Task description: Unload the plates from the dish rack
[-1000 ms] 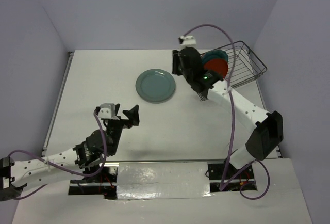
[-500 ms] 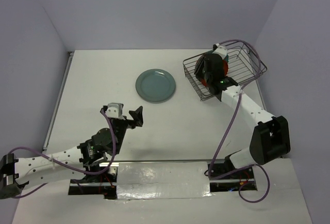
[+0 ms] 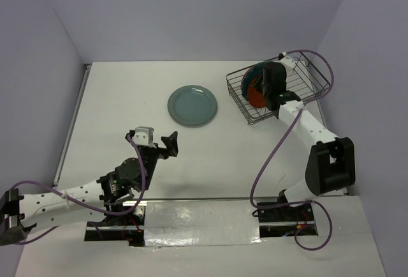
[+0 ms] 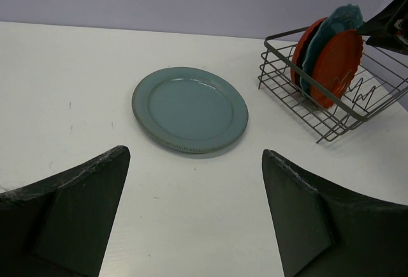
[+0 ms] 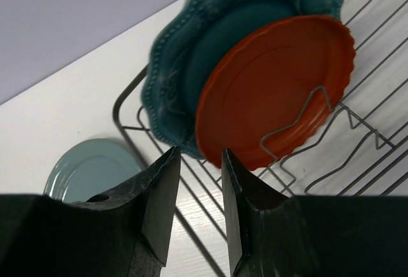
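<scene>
The dish rack (image 3: 313,89) stands at the table's back right and holds upright plates: a scalloped teal plate (image 5: 172,79) and a red-orange plate (image 5: 274,92) in front of it. In the left wrist view another red-orange plate (image 4: 305,41) shows behind the teal plate (image 4: 344,18). A pale grey-green plate (image 3: 192,105) lies flat on the table left of the rack. My right gripper (image 5: 199,151) hovers over the rack next to the plates' rims, its jaws a narrow gap apart with nothing between them. My left gripper (image 4: 194,152) is wide open over bare table, short of the pale plate (image 4: 190,109).
The rack's wire rim (image 4: 319,101) and its upright tines (image 5: 319,98) surround the plates. White table (image 3: 127,92) stretches between the two arms. Purple walls close the workspace at the back and sides.
My right arm has swung from the rack's left side to over the rack beside the plates, its jaws narrowing slightly. My left gripper has shifted a little.
</scene>
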You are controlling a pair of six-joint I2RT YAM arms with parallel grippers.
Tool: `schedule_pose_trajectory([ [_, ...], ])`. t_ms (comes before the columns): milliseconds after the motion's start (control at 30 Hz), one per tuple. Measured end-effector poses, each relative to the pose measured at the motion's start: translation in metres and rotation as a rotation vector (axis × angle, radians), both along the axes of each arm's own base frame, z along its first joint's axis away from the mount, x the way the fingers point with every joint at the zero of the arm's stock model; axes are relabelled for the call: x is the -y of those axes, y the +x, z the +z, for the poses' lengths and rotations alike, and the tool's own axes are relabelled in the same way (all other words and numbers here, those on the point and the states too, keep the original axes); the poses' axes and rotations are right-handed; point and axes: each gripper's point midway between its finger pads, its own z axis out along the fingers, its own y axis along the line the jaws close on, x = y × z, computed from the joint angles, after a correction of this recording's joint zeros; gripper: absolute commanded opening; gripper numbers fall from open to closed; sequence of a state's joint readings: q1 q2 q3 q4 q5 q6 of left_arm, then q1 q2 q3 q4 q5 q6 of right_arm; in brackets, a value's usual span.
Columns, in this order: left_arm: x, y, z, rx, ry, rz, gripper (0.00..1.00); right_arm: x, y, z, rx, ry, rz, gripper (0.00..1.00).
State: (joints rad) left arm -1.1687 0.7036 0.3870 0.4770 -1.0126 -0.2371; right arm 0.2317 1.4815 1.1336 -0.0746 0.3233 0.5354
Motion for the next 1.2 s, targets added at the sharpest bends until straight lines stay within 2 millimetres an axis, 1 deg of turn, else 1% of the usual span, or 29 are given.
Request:
schedule_pose_trajectory([
  [100,0.0,0.0,0.0,0.0,0.0,-0.001,0.97,0.01,0.006,-0.009,-0.02,0.01,-0.025,0.4],
  [233,0.001,0.0,0.0,0.0,0.002,-0.005,0.97,0.014,0.012,-0.02,-0.042,0.031,-0.04,0.4],
  [500,0.001,0.0,0.0,0.0,0.002,-0.006,0.97,0.008,0.027,-0.032,-0.062,0.076,-0.039,0.42],
  [700,0.002,0.0,0.0,0.0,0.003,-0.013,0.97,0.007,0.032,-0.041,-0.075,0.089,-0.047,0.43],
  [867,0.004,0.0,0.002,0.001,0.002,-0.016,0.97,0.006,0.041,-0.046,-0.079,0.09,-0.049,0.39],
  [967,0.004,0.0,0.003,0.001,0.001,-0.016,0.97,0.006,0.042,-0.049,-0.085,0.09,-0.05,0.38],
  [1200,0.005,0.0,0.002,-0.001,0.006,-0.017,0.97,0.009,0.045,-0.046,-0.076,0.094,-0.054,0.31],
])
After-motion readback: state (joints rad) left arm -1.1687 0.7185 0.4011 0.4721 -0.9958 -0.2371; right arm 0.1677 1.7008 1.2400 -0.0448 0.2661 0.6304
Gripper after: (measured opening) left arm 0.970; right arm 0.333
